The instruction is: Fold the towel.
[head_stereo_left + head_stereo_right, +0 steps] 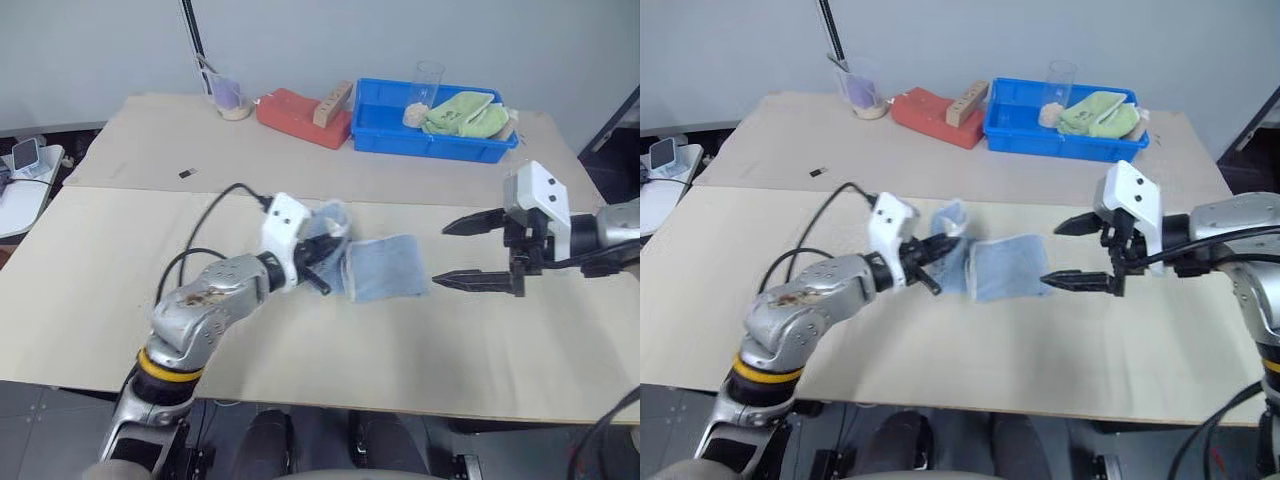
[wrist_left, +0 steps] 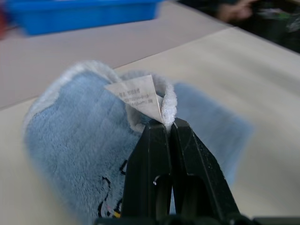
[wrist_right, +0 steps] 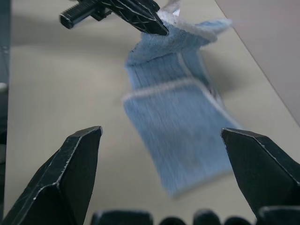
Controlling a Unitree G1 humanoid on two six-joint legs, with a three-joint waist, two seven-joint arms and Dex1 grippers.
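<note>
**Left hand pinching towel edge, right hand wide open**

One blue bin at the counter's far edge, well beyond both hands, holds one green cloth and one clear cup; cup contents hard to make out. One light blue towel lies between the hands. Left hand clamped tight on its hemmed edge by the tag, lifting that end. Right hand just beside the towel, fingers spread, holding nothing.
</note>
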